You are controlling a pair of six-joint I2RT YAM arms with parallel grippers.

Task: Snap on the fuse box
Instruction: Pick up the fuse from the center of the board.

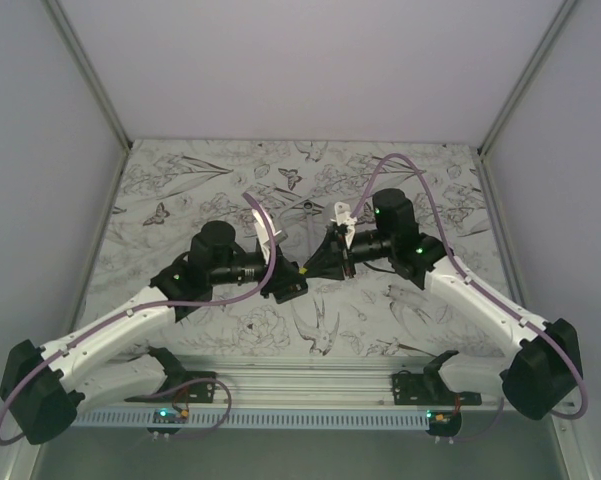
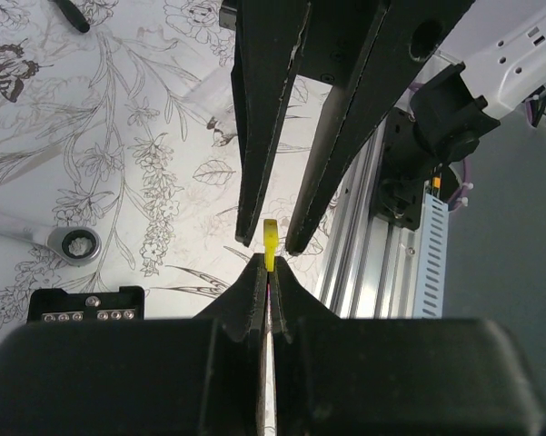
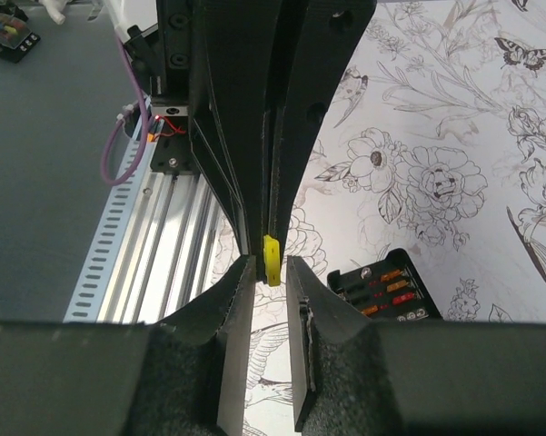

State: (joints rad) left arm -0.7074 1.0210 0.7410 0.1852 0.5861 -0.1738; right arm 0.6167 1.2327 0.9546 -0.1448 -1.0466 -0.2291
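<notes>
My left gripper (image 2: 270, 270) is shut on a small yellow fuse (image 2: 270, 243) and holds it above the table. My right gripper (image 3: 271, 265) is open, and the same yellow fuse (image 3: 271, 259) sits between its two fingers without clear contact. The two grippers meet tip to tip at mid-table: the left gripper (image 1: 298, 276) and the right gripper (image 1: 322, 262). The black fuse box (image 3: 387, 285) lies open on the table just below, with red and orange fuses in rows. Its corner also shows in the left wrist view (image 2: 86, 305). In the top view the grippers partly hide it.
A silver wrench (image 2: 70, 241) lies behind the fuse box. A thin black stick (image 2: 71, 13) lies farther off. The aluminium rail (image 3: 163, 245) runs along the near table edge. A small dark box with coloured parts (image 3: 6, 36) sits on the grey floor beyond the rail.
</notes>
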